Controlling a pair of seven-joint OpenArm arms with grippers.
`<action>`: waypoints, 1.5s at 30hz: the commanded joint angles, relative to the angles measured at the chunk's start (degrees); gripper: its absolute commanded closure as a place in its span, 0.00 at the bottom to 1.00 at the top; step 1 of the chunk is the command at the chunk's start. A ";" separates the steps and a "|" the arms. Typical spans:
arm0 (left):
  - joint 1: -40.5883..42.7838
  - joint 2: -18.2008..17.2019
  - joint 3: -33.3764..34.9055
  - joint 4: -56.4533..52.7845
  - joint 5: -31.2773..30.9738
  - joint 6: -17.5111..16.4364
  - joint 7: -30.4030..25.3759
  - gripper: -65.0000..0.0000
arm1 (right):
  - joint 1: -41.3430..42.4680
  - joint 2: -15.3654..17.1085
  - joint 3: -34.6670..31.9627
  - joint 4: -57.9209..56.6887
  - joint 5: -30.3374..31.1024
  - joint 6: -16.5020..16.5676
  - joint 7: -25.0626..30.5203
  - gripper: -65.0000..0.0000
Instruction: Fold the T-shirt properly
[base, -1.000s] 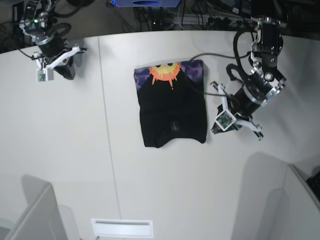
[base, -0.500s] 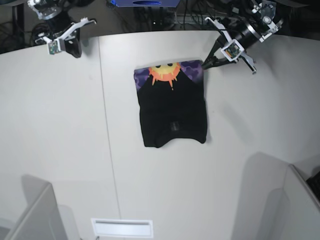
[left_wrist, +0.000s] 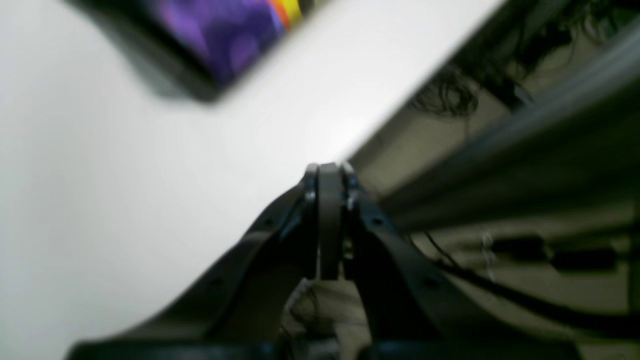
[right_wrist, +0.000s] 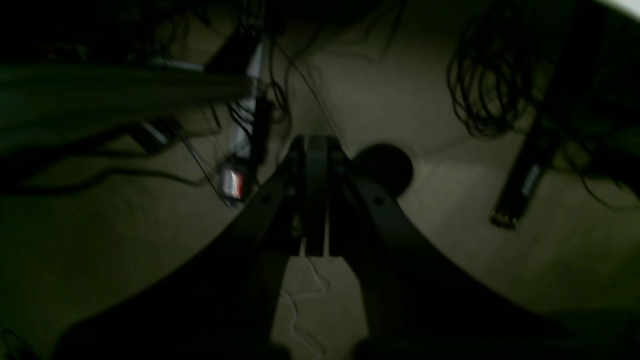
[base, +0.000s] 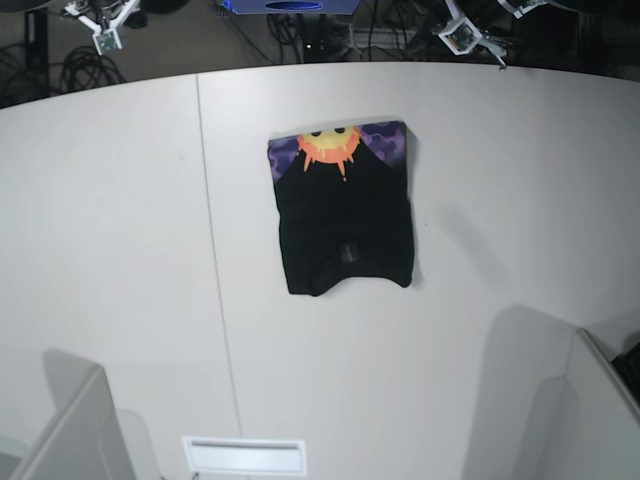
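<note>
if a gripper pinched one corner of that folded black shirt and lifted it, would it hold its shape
Probably not. The T-shirt is soft cloth lying flat in layers on the table, so it would likely droop and unfold. Pushed, it would probably bunch; its lower edge already looks slightly uneven.

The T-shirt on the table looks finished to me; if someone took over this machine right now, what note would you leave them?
Left claw: shut, empty, raised past the table's far edge.
Right claw: shut, empty, off the table, over the floor.
T-shirt: lies alone on the white table, a compact rectangle, sun print showing at the far end.
Done: the fold looks complete; neither claw touches the shirt.
Left: probably nothing. The near hem is slightly uneven; tidy it if you want.
</note>
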 joint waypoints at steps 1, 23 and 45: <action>2.07 -0.22 -0.06 -0.25 -0.66 -0.54 -1.61 1.00 | -1.48 0.17 0.42 0.60 0.51 0.19 0.13 1.00; -10.76 7.60 10.84 -47.63 -0.22 8.65 -1.88 1.00 | 19.62 13.01 -22.35 -56.54 -11.45 0.01 4.97 1.00; -45.31 9.10 11.19 -101.35 -0.04 12.69 -17.44 1.00 | 40.36 5.89 -32.99 -101.73 -11.27 -20.91 41.71 1.00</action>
